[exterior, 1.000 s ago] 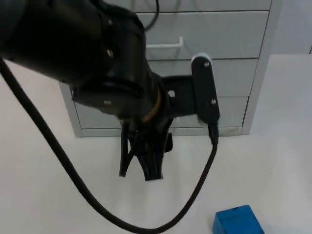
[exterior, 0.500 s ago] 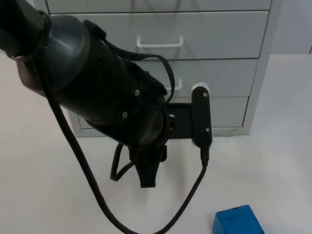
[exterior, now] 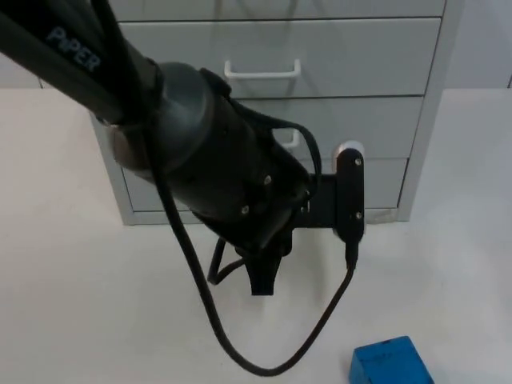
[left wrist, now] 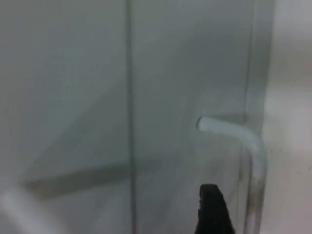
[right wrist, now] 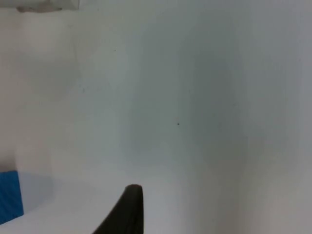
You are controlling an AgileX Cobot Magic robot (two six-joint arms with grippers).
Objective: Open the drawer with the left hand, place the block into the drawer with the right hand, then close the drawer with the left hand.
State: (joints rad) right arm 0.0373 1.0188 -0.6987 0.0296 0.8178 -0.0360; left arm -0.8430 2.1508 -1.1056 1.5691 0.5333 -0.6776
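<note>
left gripper point(exterior: 260, 280) just in front of grey drawer cabinet point(exterior: 384, 128), white bar handle point(left wrist: 243, 141) beside fingertip; opening can't tell; blue block point(exterior: 390, 364) well apart

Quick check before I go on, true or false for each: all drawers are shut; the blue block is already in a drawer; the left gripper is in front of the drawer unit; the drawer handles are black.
1. All drawers of the grey drawer unit are shut: true.
2. The blue block is in a drawer: false, it lies on the white table.
3. The left gripper is in front of the unit: true, low, above the table.
4. The handles are black: false, the drawer handle is white.
</note>
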